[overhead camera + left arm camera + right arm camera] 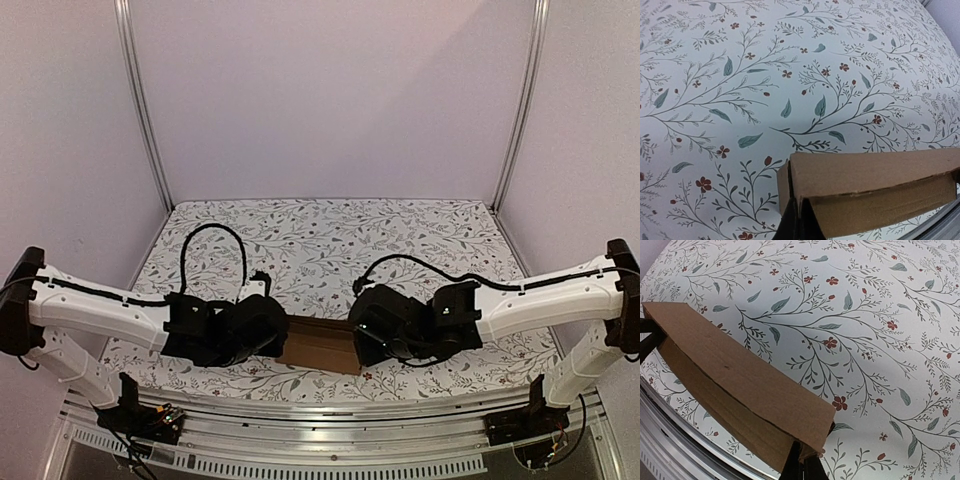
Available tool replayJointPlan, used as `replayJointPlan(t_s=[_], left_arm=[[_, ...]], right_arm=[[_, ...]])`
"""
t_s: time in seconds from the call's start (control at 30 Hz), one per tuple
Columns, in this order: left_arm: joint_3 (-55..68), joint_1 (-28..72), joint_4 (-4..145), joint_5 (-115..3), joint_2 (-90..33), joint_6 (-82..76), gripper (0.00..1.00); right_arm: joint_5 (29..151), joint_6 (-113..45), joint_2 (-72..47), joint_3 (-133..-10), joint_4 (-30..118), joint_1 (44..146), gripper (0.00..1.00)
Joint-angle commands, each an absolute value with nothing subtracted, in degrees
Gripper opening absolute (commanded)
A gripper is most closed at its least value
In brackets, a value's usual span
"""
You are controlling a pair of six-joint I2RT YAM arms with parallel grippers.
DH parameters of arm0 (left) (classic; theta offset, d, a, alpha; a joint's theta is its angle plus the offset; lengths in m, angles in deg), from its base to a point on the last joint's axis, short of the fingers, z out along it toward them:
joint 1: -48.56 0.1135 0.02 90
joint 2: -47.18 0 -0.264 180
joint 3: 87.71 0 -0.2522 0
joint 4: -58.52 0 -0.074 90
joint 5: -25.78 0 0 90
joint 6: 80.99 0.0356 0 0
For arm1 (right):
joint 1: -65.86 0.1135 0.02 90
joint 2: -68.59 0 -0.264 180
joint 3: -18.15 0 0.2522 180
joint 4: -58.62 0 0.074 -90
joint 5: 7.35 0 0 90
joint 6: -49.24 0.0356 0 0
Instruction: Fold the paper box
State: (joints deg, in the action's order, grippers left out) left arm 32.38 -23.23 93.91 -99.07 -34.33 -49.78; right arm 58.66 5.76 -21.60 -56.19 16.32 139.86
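The paper box point(322, 345) is brown cardboard, near the table's front edge between my two grippers, only its middle showing. My left gripper point(272, 335) is shut on the box's left end; in the left wrist view its black fingertips point(801, 222) pinch the box's corner wall point(865, 185). My right gripper point(368, 335) is shut on the right end; in the right wrist view its fingertips point(802, 465) clamp the box's point(740, 380) near corner. The box's front wall is folded up under a top panel. Both ends are hidden in the top view.
The floral tablecloth point(330, 240) stretches behind the box to the back wall. The table's metal front rail point(320, 410) runs close under the box. Black cables point(210, 250) loop above each wrist.
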Motion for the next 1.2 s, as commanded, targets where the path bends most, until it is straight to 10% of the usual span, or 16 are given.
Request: replayJointPlan(t_s=[0.0, 0.37, 1.17], left_arm=[[31.60, -24.31, 95.45, -97.79, -35.99, -50.32, 0.00], [30.80, -24.31, 95.67, -98.06, -36.65, -49.84, 0.00], [31.69, -24.39, 95.56, -98.15, -35.88, -50.07, 0.00]], right_arm=[[56.73, 7.58, -18.80, -53.55, 14.88, 140.35, 0.00], [56.76, 9.64, -18.02, -51.85, 14.82, 140.75, 0.00], [59.30, 6.77, -13.24, -55.39, 18.40, 141.25, 0.59]])
